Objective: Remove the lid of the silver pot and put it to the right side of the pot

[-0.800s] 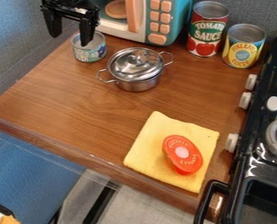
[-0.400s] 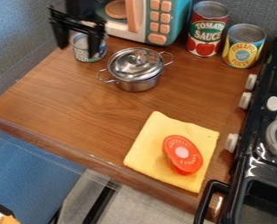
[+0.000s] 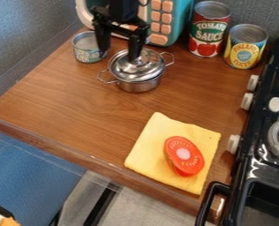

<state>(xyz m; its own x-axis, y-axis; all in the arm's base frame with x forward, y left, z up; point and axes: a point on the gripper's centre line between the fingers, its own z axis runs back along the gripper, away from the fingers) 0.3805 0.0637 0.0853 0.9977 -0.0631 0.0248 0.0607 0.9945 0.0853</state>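
Note:
My black gripper (image 3: 118, 52) hangs from the top edge over the upper-left part of the silver pot, its two fingers spread wide with nothing between them. The silver pot (image 3: 141, 85) stands upright on the wooden counter, with a wire handle on either side. Its shiny domed lid (image 3: 143, 69) sits on top. The gripper's right finger covers part of the lid's back edge and the area by the knob; whether it touches the lid I cannot tell.
A small can (image 3: 88, 54) stands left of the pot, a toy microwave (image 3: 160, 22) behind. Tomato sauce (image 3: 209, 33) and pineapple (image 3: 246, 47) cans are at the back right. A yellow cloth (image 3: 145, 154) with a red-topped object (image 3: 186, 159) lies in front, beside the stove (image 3: 260, 163).
The gripper has moved right and slightly down, from over the small can to over the pot's upper-left side. It has stayed open, and the pot and lid have not moved.

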